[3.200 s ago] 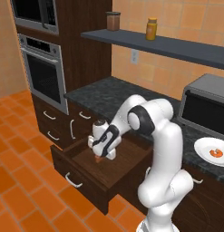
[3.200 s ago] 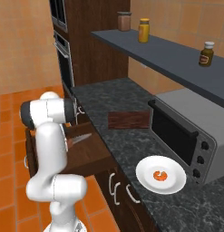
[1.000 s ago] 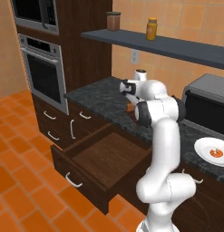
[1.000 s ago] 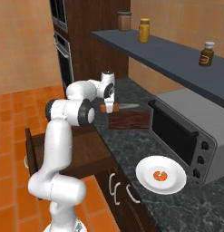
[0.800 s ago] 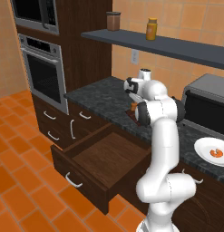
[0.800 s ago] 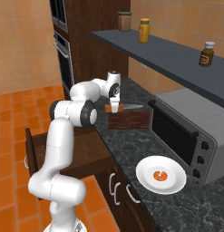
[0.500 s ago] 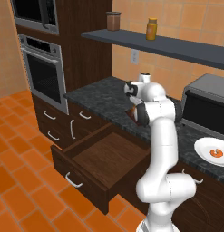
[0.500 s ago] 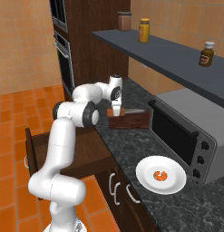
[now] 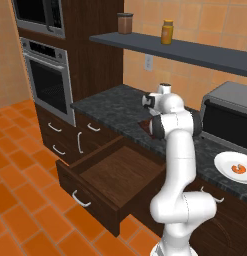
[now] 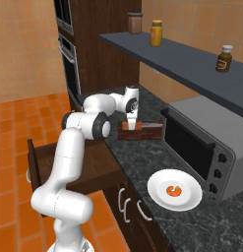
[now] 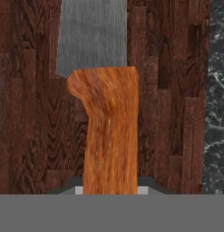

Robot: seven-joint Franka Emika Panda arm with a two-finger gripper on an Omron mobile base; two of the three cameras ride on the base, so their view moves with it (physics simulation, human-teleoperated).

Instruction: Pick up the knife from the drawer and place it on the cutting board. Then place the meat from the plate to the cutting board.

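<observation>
The drawer (image 9: pixel 117 172) stands pulled out, and the plate (image 10: pixel 157 188) on the worktop (image 10: pixel 142 162) holds the meat (image 10: pixel 173 190). The claw (image 10: pixel 130 126) is clamped on the knife (image 11: pixel 106 131) over the cutting board (image 10: pixel 150 131), beside the toaster oven (image 10: pixel 201 142).

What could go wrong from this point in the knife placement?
The pincer is shut on the knife low over the cutting board; whether the knife touches the board is unclear, so a release might drop it. The drawer stands open beside the robot's base, a possible snag.
</observation>
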